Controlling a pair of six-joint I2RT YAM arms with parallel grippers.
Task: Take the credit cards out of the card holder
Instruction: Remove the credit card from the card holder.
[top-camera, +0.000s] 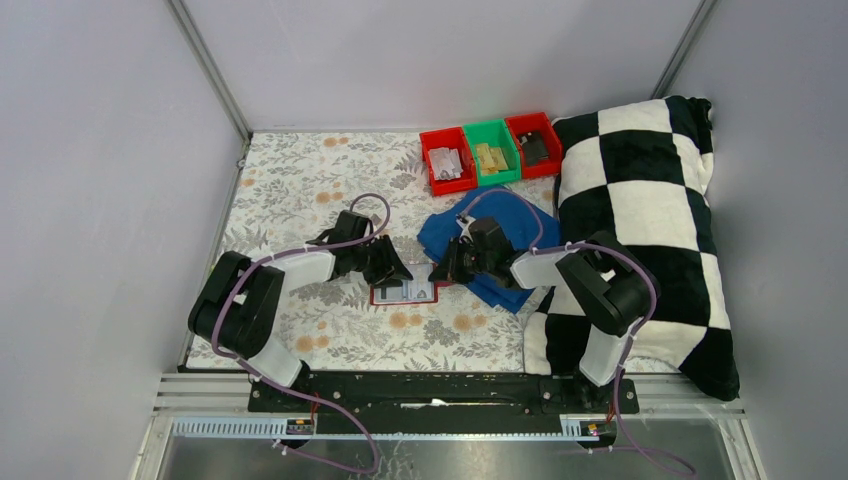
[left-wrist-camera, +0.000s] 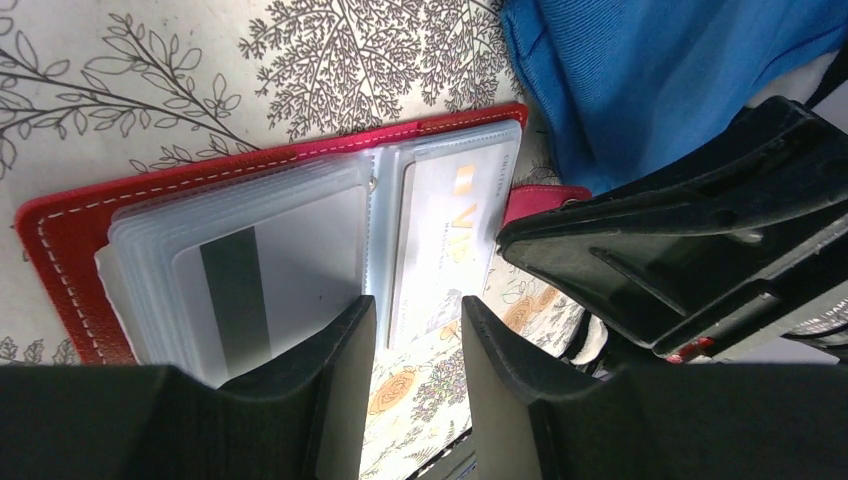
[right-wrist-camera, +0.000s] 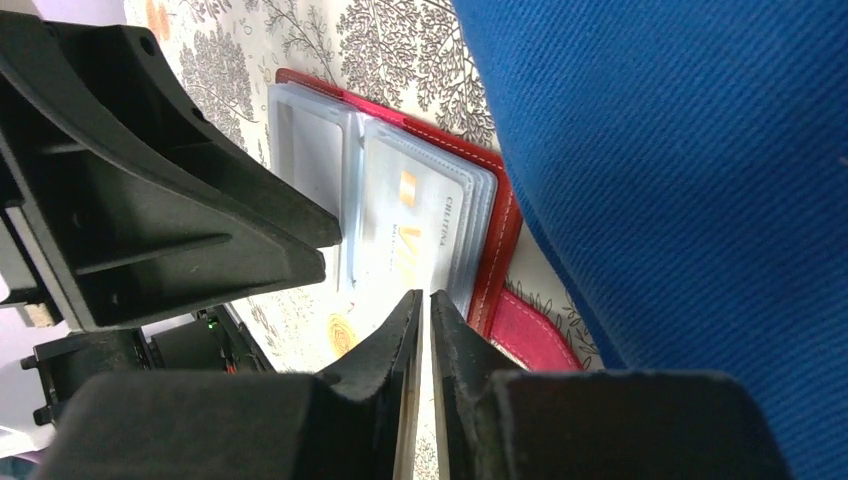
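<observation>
**Pin the holder, then draw the card out along its sleeve**

The left end effector (left-wrist-camera: 417, 312) stands part open and grips nothing. One of its fingers lies on the clear sleeves of the left page of the card holder (left-wrist-camera: 70, 240), which is spread open on the bench (left-wrist-camera: 150, 80). The pale card (left-wrist-camera: 450, 220) sits in the right page's top sleeve, and the right end effector (right-wrist-camera: 421, 300), closed to a sliver, has its tips at that card's edge — whether it has hold I cannot tell. In my judgement the pull should run flat and slow, in line with the sleeve, with the left finger pressing down so the holder does not drag toward the blue cloth (right-wrist-camera: 680, 180).
</observation>
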